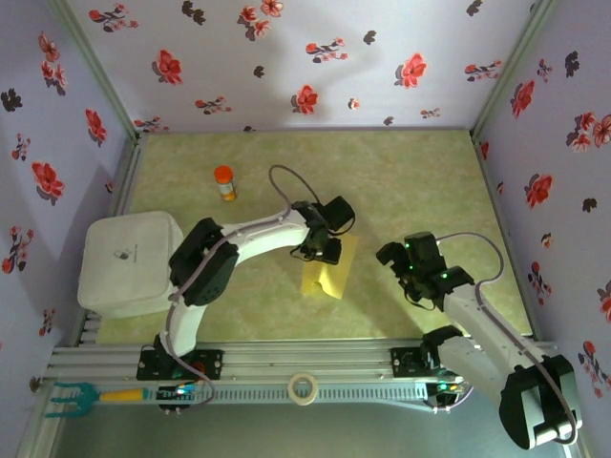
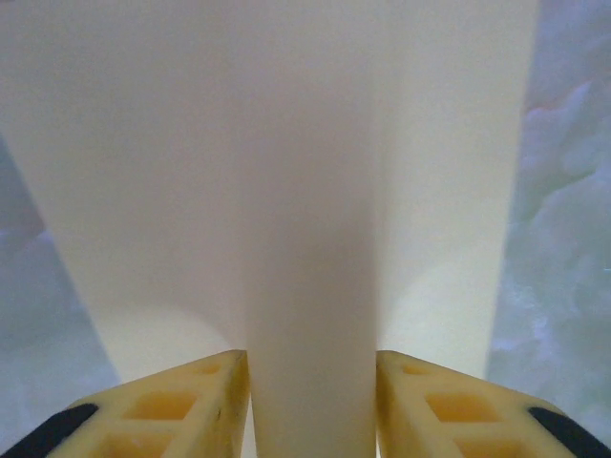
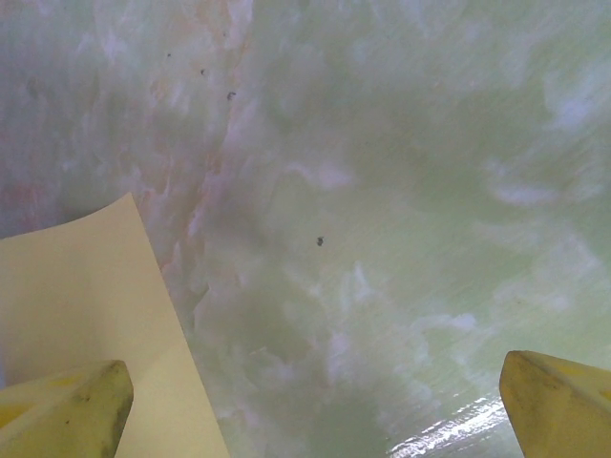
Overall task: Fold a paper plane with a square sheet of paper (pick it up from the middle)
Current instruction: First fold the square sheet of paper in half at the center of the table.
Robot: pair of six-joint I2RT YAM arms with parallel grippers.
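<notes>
**Square sheet of paper (image 1: 331,278) being pinched at its middle by the left tool**

Square sheet of paper is sitting near the centre of the green surface (image 1: 410,181), partly under the left tool (image 1: 320,246), which is reaching down onto it from above. In the left wrist view the sheet (image 2: 305,191) is bowing up into a narrow ridge, and the left tool (image 2: 312,410) is gripping that ridge, its yellow fingers (image 2: 191,401) pressing against it on both sides. Whether the sheet is clear of the surface I cannot tell.

The right tool (image 1: 396,262) is hovering just beside the sheet's right edge, holding nothing, with its jaws standing wide. In the right wrist view a corner of the sheet (image 3: 86,296) is lying by one finger (image 3: 67,410).

An orange-capped bottle (image 1: 223,181) is standing well apart, toward the far left.
</notes>
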